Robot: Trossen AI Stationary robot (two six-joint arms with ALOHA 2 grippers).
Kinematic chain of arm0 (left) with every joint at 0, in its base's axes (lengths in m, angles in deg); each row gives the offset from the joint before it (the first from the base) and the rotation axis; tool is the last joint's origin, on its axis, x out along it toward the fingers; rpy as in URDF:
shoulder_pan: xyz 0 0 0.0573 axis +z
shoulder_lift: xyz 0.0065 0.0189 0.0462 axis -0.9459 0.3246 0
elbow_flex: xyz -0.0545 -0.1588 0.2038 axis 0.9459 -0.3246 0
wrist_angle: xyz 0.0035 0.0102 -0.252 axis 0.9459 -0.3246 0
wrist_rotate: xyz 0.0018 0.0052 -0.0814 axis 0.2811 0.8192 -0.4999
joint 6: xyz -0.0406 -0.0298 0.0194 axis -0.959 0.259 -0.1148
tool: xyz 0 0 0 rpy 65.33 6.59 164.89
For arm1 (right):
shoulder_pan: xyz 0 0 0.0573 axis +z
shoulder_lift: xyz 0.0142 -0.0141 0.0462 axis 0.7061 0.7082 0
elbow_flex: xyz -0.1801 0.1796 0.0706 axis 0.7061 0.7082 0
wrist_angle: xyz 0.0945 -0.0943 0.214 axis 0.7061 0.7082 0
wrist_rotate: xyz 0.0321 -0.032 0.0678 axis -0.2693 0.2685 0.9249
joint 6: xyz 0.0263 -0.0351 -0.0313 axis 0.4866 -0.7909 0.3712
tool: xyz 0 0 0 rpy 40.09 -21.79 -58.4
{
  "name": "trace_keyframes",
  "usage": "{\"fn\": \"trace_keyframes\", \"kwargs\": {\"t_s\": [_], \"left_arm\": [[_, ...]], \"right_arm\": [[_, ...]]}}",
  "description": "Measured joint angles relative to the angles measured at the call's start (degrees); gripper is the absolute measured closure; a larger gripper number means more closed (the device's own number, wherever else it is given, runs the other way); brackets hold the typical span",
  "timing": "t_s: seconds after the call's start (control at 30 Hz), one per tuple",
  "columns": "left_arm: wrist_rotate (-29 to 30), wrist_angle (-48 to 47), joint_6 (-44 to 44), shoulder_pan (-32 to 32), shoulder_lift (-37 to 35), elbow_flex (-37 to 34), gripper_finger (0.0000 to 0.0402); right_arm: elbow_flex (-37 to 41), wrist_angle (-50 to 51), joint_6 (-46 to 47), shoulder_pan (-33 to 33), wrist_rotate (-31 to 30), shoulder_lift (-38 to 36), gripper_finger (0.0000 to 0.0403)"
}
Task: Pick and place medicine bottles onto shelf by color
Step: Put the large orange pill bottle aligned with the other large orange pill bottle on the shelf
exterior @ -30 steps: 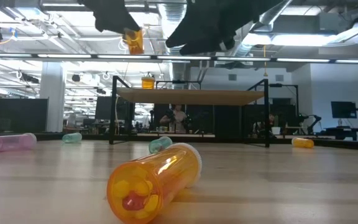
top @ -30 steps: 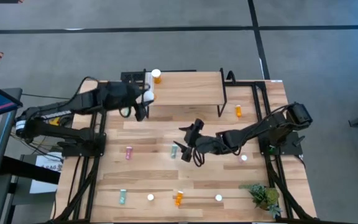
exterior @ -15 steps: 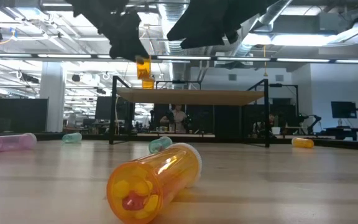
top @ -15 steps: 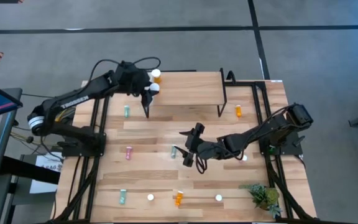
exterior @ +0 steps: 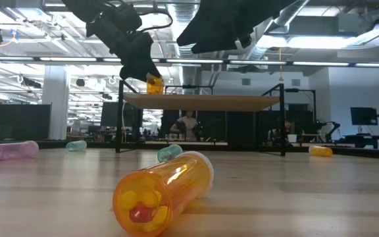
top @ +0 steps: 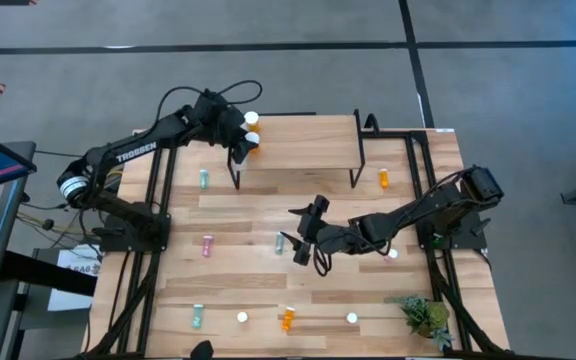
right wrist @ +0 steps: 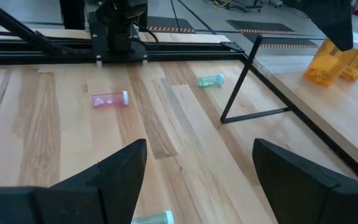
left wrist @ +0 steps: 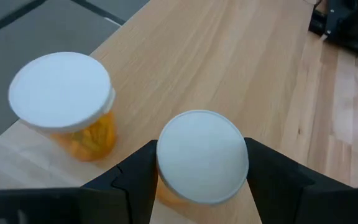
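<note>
Orange bottle (left wrist: 202, 157) sits between left fingers (left wrist: 135, 180) (over shelf (left wrist: 229, 68)).

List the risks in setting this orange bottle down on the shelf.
1. The left gripper holds a wide orange bottle close beside the one already standing near the shelf corner; a bump could knock that one off the edge.
2. Both sit near the shelf's edge, so a tilted release might tip the held bottle over.
3. The right gripper hangs open above the table over a teal bottle; it is apart from the shelf.
</note>
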Motion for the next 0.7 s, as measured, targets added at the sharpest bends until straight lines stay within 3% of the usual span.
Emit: {"fn": "trace_keyframes", "kwargs": {"t_s": [0.43, 0.7], "left_arm": [[1.1, -1.9, -0.3, -0.1, -1.1, -0.2, 0.0203], [3.5, -3.6, 0.4, -0.2, -1.6, -0.5, 0.0140]], "right_arm": [[0.0, 0.2, 0.1, 0.0, 0.0, 0.0, 0.0091], [0.0, 0.3, 0.2, 0.0, 0.0, 0.0, 0.0091]]}}
